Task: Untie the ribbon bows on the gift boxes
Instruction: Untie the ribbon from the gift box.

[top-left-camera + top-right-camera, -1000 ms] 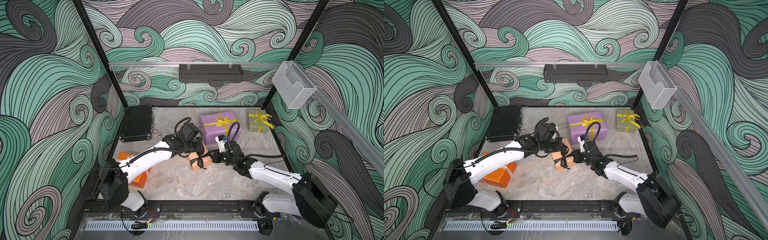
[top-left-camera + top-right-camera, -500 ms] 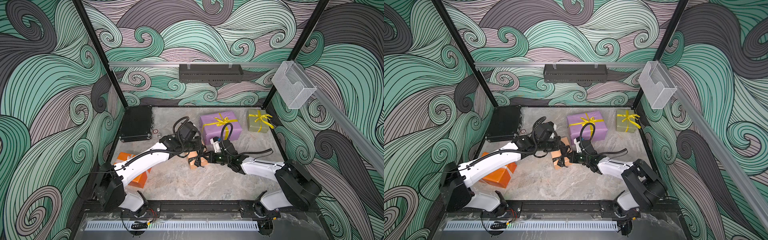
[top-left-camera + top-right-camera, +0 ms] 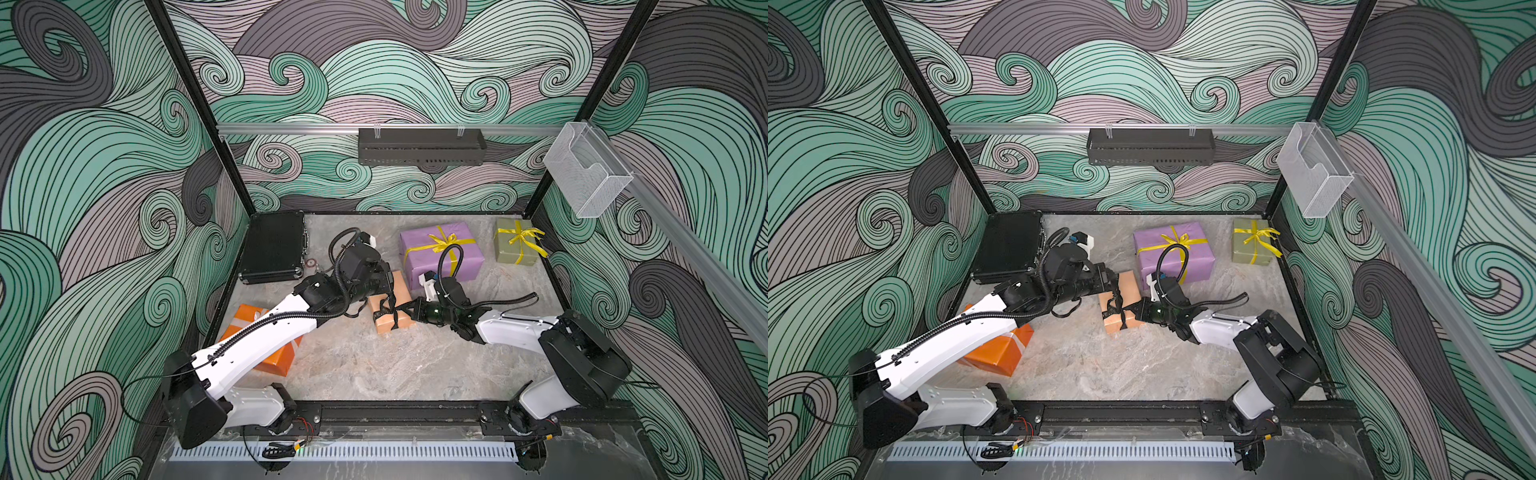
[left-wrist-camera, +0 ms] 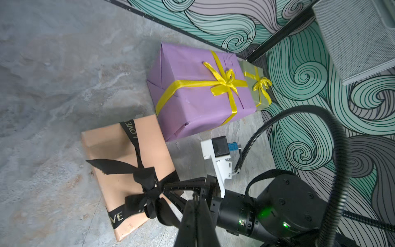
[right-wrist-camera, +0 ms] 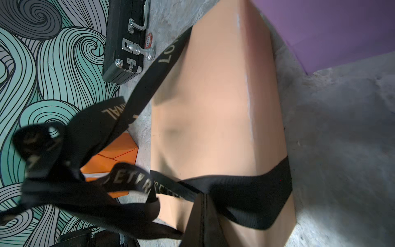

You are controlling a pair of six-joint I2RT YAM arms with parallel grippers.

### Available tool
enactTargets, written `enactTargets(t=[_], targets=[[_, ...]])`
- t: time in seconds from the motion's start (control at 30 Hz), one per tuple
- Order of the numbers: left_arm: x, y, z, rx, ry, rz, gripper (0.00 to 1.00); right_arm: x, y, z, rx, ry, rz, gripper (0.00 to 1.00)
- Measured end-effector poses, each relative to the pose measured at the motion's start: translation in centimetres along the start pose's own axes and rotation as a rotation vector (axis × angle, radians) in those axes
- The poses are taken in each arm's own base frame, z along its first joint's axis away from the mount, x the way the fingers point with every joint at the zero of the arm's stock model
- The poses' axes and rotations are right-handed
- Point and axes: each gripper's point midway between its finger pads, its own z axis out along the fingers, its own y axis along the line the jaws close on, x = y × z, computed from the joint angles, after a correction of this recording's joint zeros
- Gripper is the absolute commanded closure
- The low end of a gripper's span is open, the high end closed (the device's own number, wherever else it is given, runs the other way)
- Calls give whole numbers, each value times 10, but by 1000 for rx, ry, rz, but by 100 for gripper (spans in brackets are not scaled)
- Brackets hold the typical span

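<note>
In both top views a small tan gift box (image 3: 402,286) (image 3: 1128,286) lies mid-table, tied with a black lettered ribbon bow (image 3: 386,309) (image 3: 1115,309). My right gripper (image 3: 401,309) (image 5: 204,194) comes in from the right and is shut on that ribbon at the knot (image 4: 157,185). My left gripper (image 3: 388,286) (image 4: 193,197) hovers over the box's back left side, shut. It holds part of the black ribbon between its fingers, lifted off the box. The purple box (image 3: 440,266) and olive box (image 3: 513,253) at the back keep tied yellow bows. The left arm partly covers the orange box (image 3: 276,357).
A black hard case (image 3: 274,245) lies at the back left, with a small round object (image 3: 311,262) beside it. The purple box stands close behind the tan one (image 4: 192,102). A black tray (image 3: 419,145) and a clear bin (image 3: 586,174) hang on the walls.
My right gripper has slid left to the black bow and shut on it, its arm folding back. My left gripper has risen.
</note>
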Motion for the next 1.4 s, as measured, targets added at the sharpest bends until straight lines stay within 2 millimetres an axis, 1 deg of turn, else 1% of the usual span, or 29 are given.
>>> enactTargets(t=[0.23,0.43,0.6,0.67,0.7,0.77,0.8,0.9,0.93,1.0,1.03,1.13,1.2,1.27,1.3,1.33,1.4], targets=[[-23,17,-21,-37,-77,-12,100,0,0,0,-2,2,9,97],[-41,21,-41,-27,-142,-21,100,-1,-1,0,-4,4,12,95],[-51,32,-44,-41,-160,-45,100,0,-1,0,-7,9,13,92],[-54,41,-43,-53,-161,-61,98,0,-1,0,-9,10,13,91],[-52,46,-42,-60,-157,-67,97,0,0,0,-10,10,12,90],[-45,62,-37,-84,-135,-88,90,0,0,-1,-14,12,10,89],[-40,70,-34,-97,-120,-96,89,0,0,-1,-15,13,9,89],[-23,95,-24,-132,-67,-122,94,0,1,-1,-19,15,6,88],[-19,99,-22,-138,-51,-119,98,0,2,-1,-20,15,4,88],[-14,105,-20,-144,-22,-101,98,0,2,-1,-23,17,1,86],[-12,106,-20,-142,-11,-87,95,0,2,-1,-24,17,-1,85],[-7,111,-20,-166,33,-39,76,0,4,-1,-30,19,-9,83],[1,117,-19,-190,74,-14,55,0,4,-2,-33,18,-15,81],[13,123,-19,-204,120,5,29,0,5,-2,-36,19,-23,79],[18,126,-18,-210,138,11,20,0,6,-2,-37,19,-27,79],[25,129,-17,-212,160,13,14,0,6,-2,-38,19,-30,79],[40,136,-15,-217,203,17,7,0,7,-3,-41,20,-34,76]])
